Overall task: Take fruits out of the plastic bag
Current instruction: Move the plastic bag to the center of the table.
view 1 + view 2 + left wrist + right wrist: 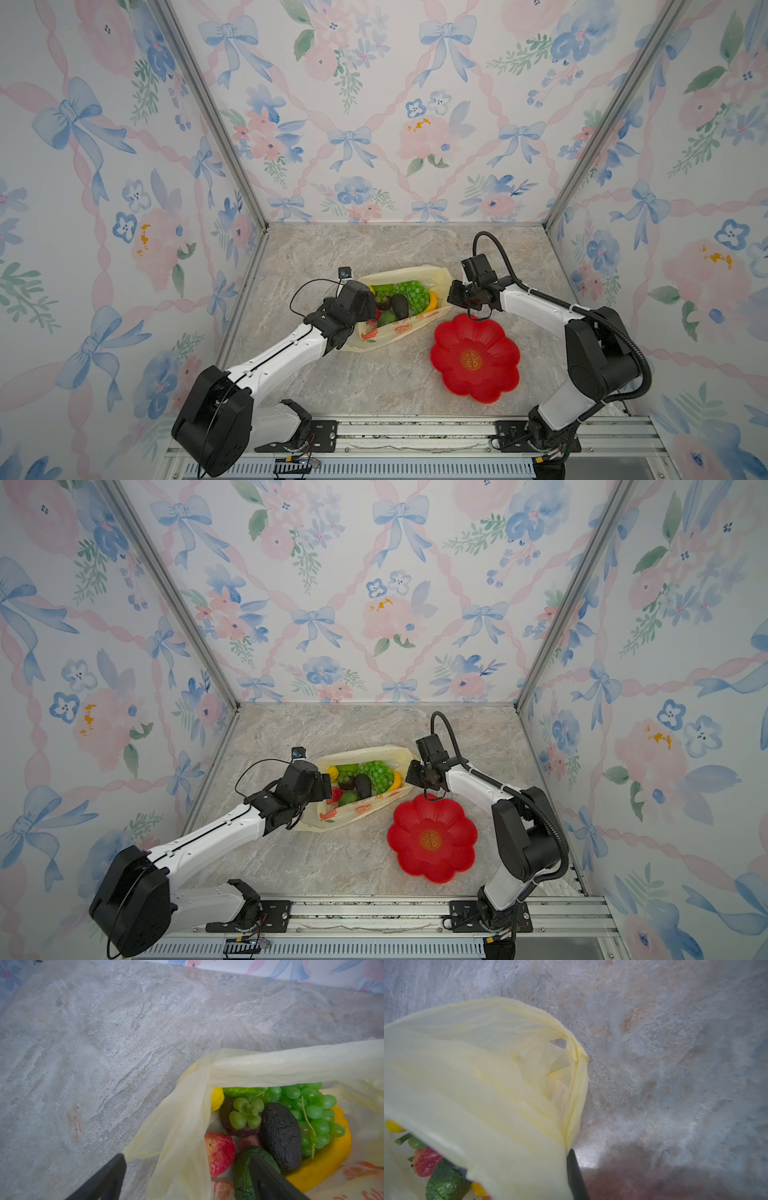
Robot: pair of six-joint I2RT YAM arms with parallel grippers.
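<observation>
Left gripper (187, 1157) spread wide, straddling plastic bag (182, 1126) rim: one finger outside, other inside over dark green fruit (241, 1172). Strawberry (220, 1153) just ahead between fingers. Avocado (280, 1136), grape bunch (311, 1109) and banana (332, 1159) beyond inside finger. Right gripper (568, 1153) clamped on bag rim opposite. All fruits (399, 299) inside bag.
</observation>
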